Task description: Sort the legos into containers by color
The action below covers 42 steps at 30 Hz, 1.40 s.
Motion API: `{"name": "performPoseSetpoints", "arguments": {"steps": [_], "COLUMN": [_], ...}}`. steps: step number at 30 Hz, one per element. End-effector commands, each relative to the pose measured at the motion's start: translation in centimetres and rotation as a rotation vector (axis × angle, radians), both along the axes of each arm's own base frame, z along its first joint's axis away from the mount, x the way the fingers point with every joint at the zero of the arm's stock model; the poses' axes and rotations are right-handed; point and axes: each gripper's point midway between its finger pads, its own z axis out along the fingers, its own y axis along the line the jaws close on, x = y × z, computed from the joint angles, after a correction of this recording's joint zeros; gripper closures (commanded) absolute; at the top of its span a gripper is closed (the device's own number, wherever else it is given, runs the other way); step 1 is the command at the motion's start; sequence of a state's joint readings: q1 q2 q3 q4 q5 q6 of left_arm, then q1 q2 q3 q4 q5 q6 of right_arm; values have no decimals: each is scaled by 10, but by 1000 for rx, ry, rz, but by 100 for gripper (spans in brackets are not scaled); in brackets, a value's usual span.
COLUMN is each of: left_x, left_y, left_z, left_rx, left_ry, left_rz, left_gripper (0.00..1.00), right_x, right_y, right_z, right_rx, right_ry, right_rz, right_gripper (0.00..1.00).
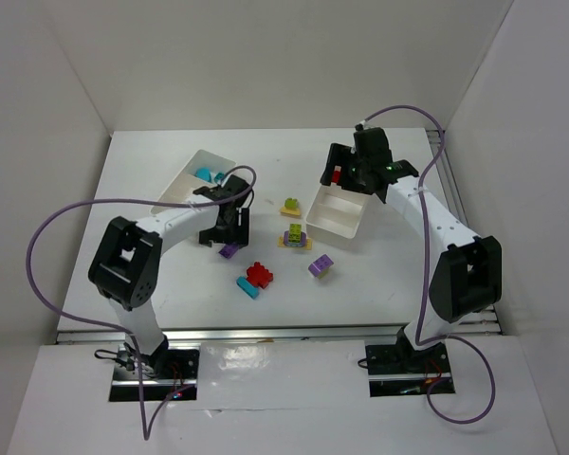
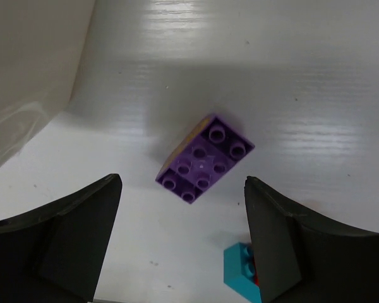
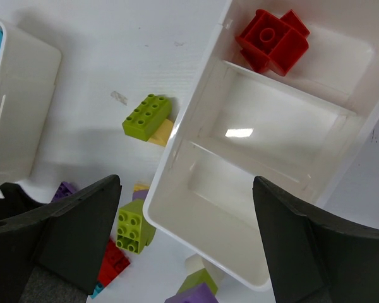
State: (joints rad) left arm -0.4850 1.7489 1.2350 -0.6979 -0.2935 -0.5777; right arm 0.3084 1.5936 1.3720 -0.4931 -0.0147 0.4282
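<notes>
Nearest the arm bases, a red cluster (image 1: 260, 274) with a cyan brick (image 1: 247, 286) against it lies loose on the table (image 1: 398, 275), and a purple-and-lime piece (image 1: 321, 266) sits to its right. None of these is sorted yet.

Just beyond them the left gripper (image 2: 183, 182) hangs over a single purple brick (image 2: 205, 159). Its fingers stand wide apart and touch nothing. The brick lies flat on the table, studs up and turned at an angle to the fingers. That looks like a lineup for a pick, though the angle may call for a wrist turn first.

Farther on, a mixed yellow, purple and lime cluster (image 1: 295, 237) and a lime brick (image 3: 147, 115) resting on a yellow one wait between the two trays.

The left tray (image 1: 209, 156) holds a cyan brick (image 1: 206, 174), so that section likely collects cyan. The right gripper (image 3: 186, 184) hovers over the right tray (image 3: 271, 145) with its fingers spread and nothing between them. A red brick (image 3: 271, 41) sits in that tray's far compartment, while the middle and near compartments hold nothing, probably kept for other colours.
</notes>
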Motion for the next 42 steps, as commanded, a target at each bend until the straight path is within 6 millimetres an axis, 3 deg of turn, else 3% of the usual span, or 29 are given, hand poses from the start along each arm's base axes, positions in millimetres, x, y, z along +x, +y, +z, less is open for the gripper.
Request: {"name": "performPoseSetpoints", "arguments": {"steps": [1,8,11,13,15,16,17,20,23,26,30,33,42], "left_x": [8,9,11,11,20,23,25,42,76,86,112,121,142], "left_y": [-6,-8,-14,-14,-18,-20,-21,-34,-23,3,51,73,100], "left_z": [-14,-35,-37,-37,-24,-16,-11,34,88,108,106,90,56], "left_rx": [-5,-15,-34,-34,-46,-53,-55,-118,-189,-207,-192,-184,-174], "left_ry": [17,45,58,58,32,17,12,-65,-174,-183,-172,-139,-114], "left_rz": [-48,-66,-84,-84,-85,-86,-86,-74,21,113,270,350,440], "left_gripper": [11,19,35,51,64,77,82,98,100,100,100,100,100], "right_x": [1,1,1,1,1,2,2,4,4,4,4,4,4], "right_y": [-4,-7,-7,-7,-7,-9,-9,-8,-8,-8,-9,-10,-14], "right_z": [2,6,6,6,6,6,6,10,10,10,10,10,11], "right_rx": [-8,-18,-18,-18,-18,-24,-24,-20,-20,-20,-27,-33,-54], "right_ry": [-6,-18,-18,-18,-18,-20,-20,-30,-30,-30,-32,-34,-31], "right_rz": [-3,-18,-18,-18,-18,-25,-25,-25,-25,-25,-19,-26,-34], "right_gripper": [8,8,8,8,8,8,8,8,8,8,8,8,8]}}
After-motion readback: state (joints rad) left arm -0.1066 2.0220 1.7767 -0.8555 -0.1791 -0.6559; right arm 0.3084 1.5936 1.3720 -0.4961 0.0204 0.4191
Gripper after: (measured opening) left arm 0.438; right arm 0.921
